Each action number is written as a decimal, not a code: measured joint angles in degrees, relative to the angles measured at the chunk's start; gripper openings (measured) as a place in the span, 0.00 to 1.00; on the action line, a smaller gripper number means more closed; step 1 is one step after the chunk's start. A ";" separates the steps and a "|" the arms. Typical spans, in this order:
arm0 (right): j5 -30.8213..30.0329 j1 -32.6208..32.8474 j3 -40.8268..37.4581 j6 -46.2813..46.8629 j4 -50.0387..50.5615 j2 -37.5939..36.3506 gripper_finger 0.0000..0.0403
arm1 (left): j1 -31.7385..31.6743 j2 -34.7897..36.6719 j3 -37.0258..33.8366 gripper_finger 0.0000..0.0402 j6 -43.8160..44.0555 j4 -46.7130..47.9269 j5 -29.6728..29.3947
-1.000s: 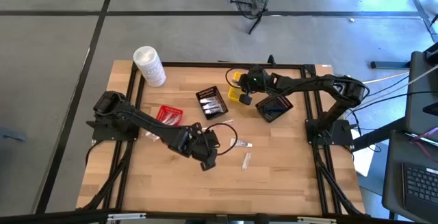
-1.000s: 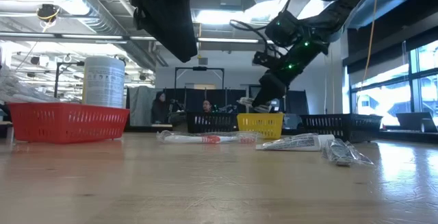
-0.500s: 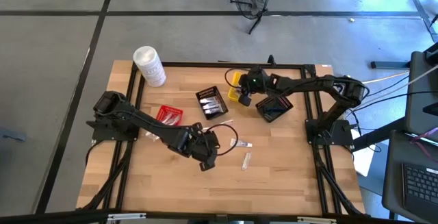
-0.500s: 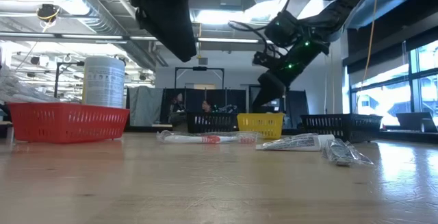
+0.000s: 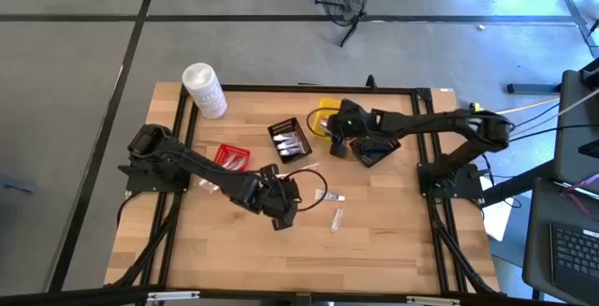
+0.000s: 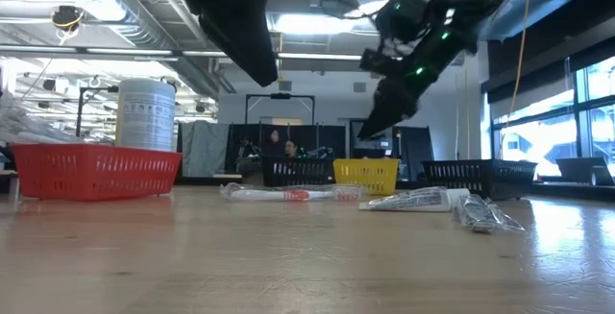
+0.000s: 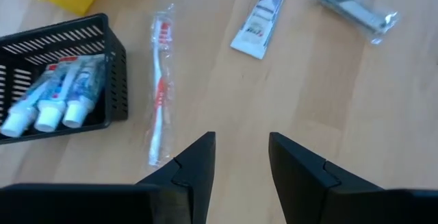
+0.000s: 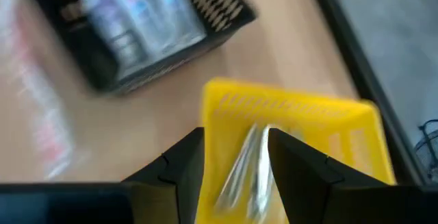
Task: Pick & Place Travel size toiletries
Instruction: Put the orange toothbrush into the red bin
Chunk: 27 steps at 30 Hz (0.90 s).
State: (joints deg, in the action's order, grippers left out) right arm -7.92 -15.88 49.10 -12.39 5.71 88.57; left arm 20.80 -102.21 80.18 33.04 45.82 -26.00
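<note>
The left wrist view showed the left pincer [image 7: 239, 157] parted and empty above the wooden worktop [image 7: 356, 114], just short of a plastic-wrapped red-and-white toothbrush [image 7: 159, 80]. It was judged light and slippery, best gripped mid-handle across its long axis, which ran beside the black basket [image 7: 116, 73]. The right pincer [image 8: 236, 152] was parted, empty, over the yellow basket [image 8: 301, 114].

The near half of the tabletop [image 5: 281, 259] lies bare. Mid-table, a wrapped toothbrush [image 7: 159, 80], a tube [image 7: 260, 18] and a sachet [image 7: 354, 11] lie scattered; baskets and a white tub [image 5: 204, 89] crowd the far edge.
</note>
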 joint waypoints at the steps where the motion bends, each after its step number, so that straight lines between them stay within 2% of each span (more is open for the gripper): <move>1: -0.01 0.86 0.00 0.54 2.78 -1.48 0.41 | -0.18 0.00 0.00 0.33 -0.54 0.48 0.00; 8: 0.02 7.69 0.00 10.86 17.99 -8.81 0.37 | -1.82 0.02 -0.01 0.32 -5.23 5.66 -2.59; 12: 0.04 12.86 0.00 16.87 23.07 -9.57 0.36 | -4.88 0.27 -1.23 0.32 -10.62 4.46 2.02; 15: 0.04 17.16 0.00 18.84 24.24 -9.02 0.36 | -7.98 0.51 -3.02 0.32 -15.61 2.93 6.11; 20: 0.01 23.42 -0.02 20.92 24.09 -7.39 0.36 | -13.26 2.96 -5.99 0.32 -19.46 2.75 6.92; 24: 0.00 26.87 -0.02 23.85 23.01 -5.39 0.38 | -16.93 7.95 -9.93 0.32 -23.22 -0.17 9.29; 27: 0.00 29.15 -0.02 25.52 22.34 -3.17 0.39 | -19.38 13.36 -14.65 0.32 -25.35 -6.81 10.96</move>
State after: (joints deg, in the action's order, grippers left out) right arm -7.92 13.27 49.08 13.12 28.05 85.40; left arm 1.42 -88.85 65.53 7.69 39.01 -15.04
